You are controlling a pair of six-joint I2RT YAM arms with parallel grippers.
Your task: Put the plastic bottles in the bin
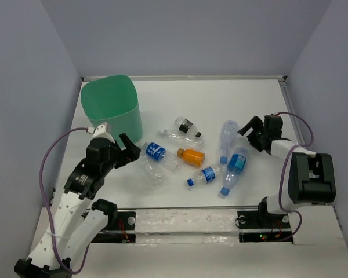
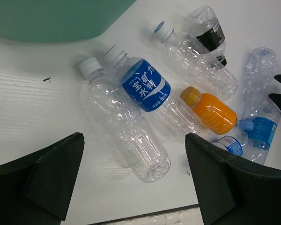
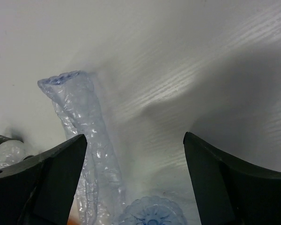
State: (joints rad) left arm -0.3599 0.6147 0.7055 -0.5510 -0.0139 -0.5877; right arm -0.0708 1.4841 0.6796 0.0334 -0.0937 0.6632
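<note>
The bottles [image 1: 191, 156] lie scattered on the bench [image 1: 180, 95], right of the green bin [image 1: 120, 120]. The left hand [image 2: 135, 138] hangs released and empty over the plain clear bottle [image 2: 126, 131]. It should probably close across that bottle's ribbed middle, avoiding the blue-labelled bottle [image 2: 147, 89] just beside it. The right hand [image 3: 136, 138], jaws apart and empty, sits beside the crumpled bottle [image 3: 84, 122].

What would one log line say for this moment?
bottles: lying on table | bin: upright | left tool: open, empty | right tool: open, by crushed bottle
</note>
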